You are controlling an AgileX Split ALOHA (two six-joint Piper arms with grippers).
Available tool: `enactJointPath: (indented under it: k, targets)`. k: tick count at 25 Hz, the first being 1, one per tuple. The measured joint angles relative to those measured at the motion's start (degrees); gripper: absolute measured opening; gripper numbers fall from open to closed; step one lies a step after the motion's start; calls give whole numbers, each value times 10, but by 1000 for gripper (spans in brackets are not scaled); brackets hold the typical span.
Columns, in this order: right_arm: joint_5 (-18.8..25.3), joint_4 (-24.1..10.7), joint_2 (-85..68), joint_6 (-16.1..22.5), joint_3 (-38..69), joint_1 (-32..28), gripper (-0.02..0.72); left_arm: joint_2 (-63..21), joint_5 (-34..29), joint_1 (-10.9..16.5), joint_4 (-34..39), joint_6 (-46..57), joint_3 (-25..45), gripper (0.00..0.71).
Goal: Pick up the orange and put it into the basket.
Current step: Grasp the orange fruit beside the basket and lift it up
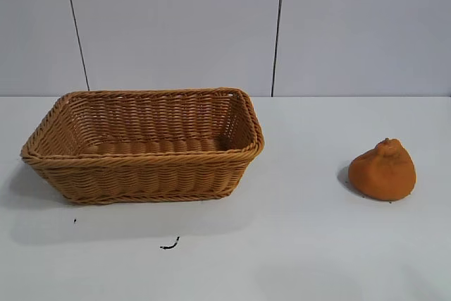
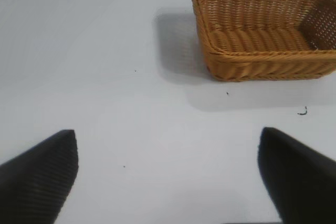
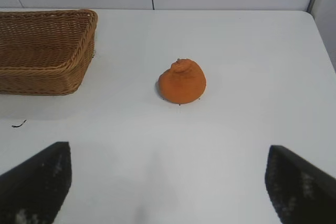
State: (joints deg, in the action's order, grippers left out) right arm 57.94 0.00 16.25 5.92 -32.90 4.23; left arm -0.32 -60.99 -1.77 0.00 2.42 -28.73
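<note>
orange (image 1: 382,170) sitting on white table (image 1: 296,244), knob up, well right of basket (image 1: 144,144). both grippers, left (image 2: 168,174) and right (image 3: 168,182), spread wide over bare table, holding nothing. small black scrap (image 1: 170,245) near basket front.

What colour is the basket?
Tan-brown woven wicker basket, clearest in the exterior view.

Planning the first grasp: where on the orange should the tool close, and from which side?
Close on the orange's wide lower body, coming from above with the right tool, fingers straddling the knob. The knob points up and tapers; the base sits flat on the table.
</note>
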Motion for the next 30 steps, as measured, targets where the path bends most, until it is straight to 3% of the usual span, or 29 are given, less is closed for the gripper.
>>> enactJointPath:
  k: [4, 10, 21, 30]
  targets:
    - [-1, -5, 126, -1, -48, 0, 694, 0, 1, 0, 0, 0, 0, 666]
    - [-8, -7, 445, -17, -208, 0, 694, 0, 1, 0, 0, 0, 0, 666]
    - [-15, 0, 818, -48, -462, 0, 694, 0, 1, 0, 0, 0, 0, 666]
    - [-4, 5, 994, -50, -506, 0, 694, 0, 1, 0, 0, 0, 0, 666]
